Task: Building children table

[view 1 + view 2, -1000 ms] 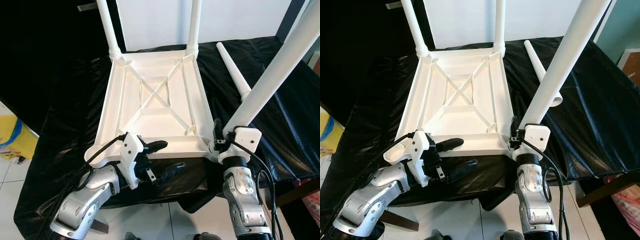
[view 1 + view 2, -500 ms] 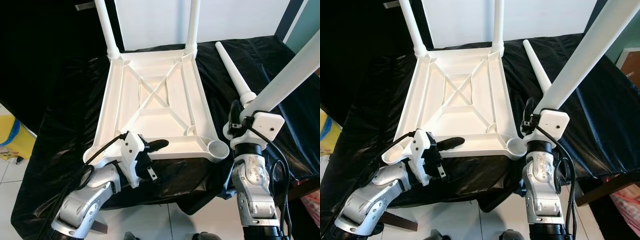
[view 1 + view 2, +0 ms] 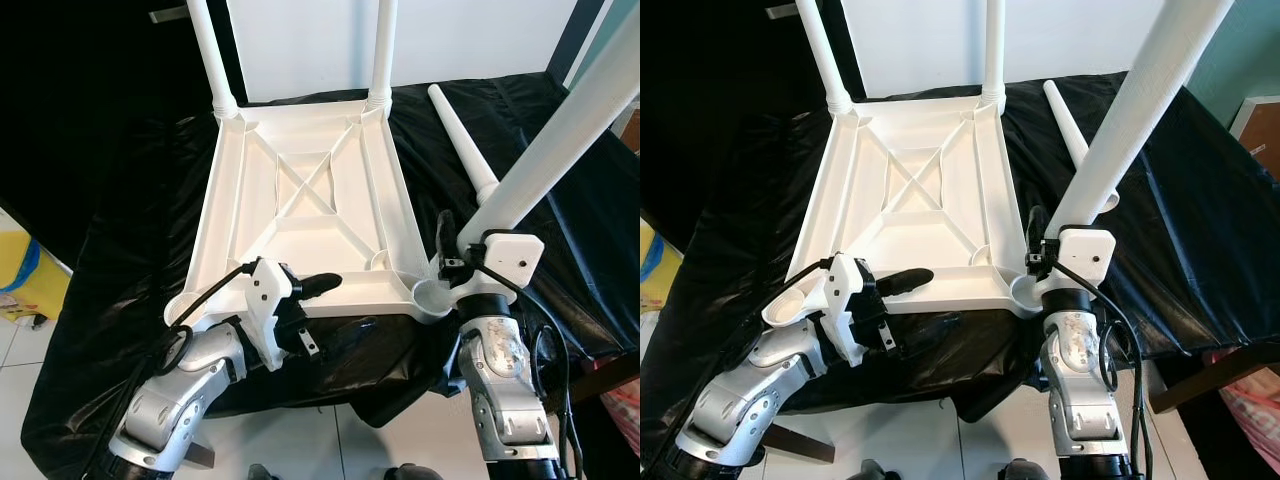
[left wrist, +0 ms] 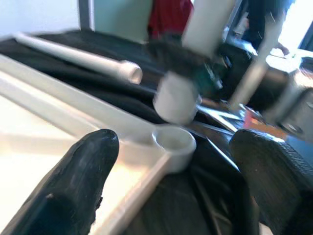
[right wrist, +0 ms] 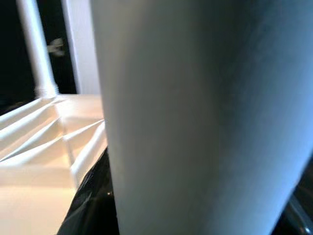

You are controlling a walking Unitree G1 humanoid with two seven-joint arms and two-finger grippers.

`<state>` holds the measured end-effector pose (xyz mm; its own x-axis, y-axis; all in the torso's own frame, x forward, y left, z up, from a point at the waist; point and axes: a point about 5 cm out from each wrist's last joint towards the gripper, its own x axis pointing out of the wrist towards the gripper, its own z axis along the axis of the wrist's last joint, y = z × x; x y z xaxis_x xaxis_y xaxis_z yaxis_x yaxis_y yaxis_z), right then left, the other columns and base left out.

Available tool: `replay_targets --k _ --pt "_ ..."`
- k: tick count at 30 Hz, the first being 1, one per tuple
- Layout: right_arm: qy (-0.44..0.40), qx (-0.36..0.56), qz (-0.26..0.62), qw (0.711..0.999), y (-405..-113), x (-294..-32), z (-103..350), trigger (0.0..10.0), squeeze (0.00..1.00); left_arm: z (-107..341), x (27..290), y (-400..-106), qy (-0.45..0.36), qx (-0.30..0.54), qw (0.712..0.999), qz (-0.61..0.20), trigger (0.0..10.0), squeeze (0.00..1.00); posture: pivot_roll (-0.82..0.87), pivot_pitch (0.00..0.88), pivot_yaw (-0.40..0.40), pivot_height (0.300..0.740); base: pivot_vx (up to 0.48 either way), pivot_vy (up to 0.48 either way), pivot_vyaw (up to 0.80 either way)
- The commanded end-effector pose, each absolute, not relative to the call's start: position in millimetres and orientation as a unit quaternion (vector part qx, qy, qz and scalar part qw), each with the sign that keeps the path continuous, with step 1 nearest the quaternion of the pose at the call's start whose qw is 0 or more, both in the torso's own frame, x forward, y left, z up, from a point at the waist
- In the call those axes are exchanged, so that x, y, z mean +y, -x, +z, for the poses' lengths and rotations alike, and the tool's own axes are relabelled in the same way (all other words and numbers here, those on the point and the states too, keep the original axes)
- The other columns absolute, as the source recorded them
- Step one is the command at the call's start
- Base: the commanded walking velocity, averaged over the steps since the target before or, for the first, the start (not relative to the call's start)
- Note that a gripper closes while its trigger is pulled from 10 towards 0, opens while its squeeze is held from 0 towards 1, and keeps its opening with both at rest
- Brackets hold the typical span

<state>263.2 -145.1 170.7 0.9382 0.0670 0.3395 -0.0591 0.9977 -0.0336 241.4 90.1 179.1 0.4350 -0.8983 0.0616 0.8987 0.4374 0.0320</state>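
White tabletop (image 3: pixel 300 200) lies upside down, two legs (image 3: pixel 214 60) fitted, one loose leg (image 3: pixel 462 140) beside it.

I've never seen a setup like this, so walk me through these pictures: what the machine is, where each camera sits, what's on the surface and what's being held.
This is a humanoid robot with two silver arms, each ending in two black fingers. The two wide pictures come from cameras on its head, looking down; the two close-ups come from cameras on its wrists. On a black-covered surface lies an upside-down white table top with two legs already standing at its far corners. A spare leg lies beside it. The right gripper holds a third leg just above the near corner socket. The left gripper, fingers apart, straddles the top's near edge.
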Motion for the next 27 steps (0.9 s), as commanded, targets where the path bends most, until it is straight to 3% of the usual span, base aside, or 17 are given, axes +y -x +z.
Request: replay_targets --k 1,2,12,13,14,15,23,27 --pt "0.007 -0.170 0.052 0.984 -264.6 -142.6 172.2 10.0 0.00 181.9 91.4 -244.9 0.005 -0.043 0.852 -0.523 10.0 0.00 -0.08 0.085 0.033 0.740 0.000 0.000 0.00" --pt "0.018 -0.164 0.077 0.983 -267.3 -145.7 173.2 10.0 0.00 189.6 86.3 -248.7 0.016 -0.054 0.841 -0.538 10.0 1.00 -0.08 0.083 0.030 0.740 0.000 0.000 0.00" --pt "0.035 -0.145 0.133 0.980 -273.0 -148.2 173.4 10.0 0.00 200.5 77.0 -256.3 0.015 -0.070 0.824 -0.562 10.0 1.00 -0.09 0.080 0.031 0.740 0.000 0.000 0.00" --pt "0.042 -0.132 0.179 0.974 -276.4 -147.9 175.8 10.0 0.00 206.8 70.6 -259.6 0.005 -0.080 0.813 -0.576 10.0 0.17 -0.10 0.077 0.031 0.740 0.000 0.000 0.00" --pt "0.042 -0.132 0.179 0.974 -276.4 -147.9 175.8 10.0 0.00 206.8 70.6 -259.6 0.005 -0.080 0.813 -0.576 10.0 0.17 -0.10 0.077 0.031 0.740 0.000 0.000 0.00" --pt "0.048 -0.119 0.226 0.966 -280.3 -148.8 179.1 10.0 0.00 211.8 63.3 -261.0 -0.005 -0.088 0.802 -0.591 10.0 0.00 -0.10 0.078 0.031 0.740 0.000 0.000 0.00" --pt "0.069 -0.079 0.369 0.924 -284.0 -150.0 188.6 10.0 0.00 224.1 45.6 -258.3 -0.040 -0.106 0.762 -0.638 10.0 0.00 -0.10 0.086 0.023 0.740 0.000 0.000 0.00" --pt "0.084 -0.054 0.415 0.904 -282.5 -151.8 186.9 10.0 0.00 231.6 46.3 -263.5 -0.044 -0.115 0.758 -0.641 10.0 0.00 -0.09 0.086 0.015 0.740 0.000 0.000 0.00"
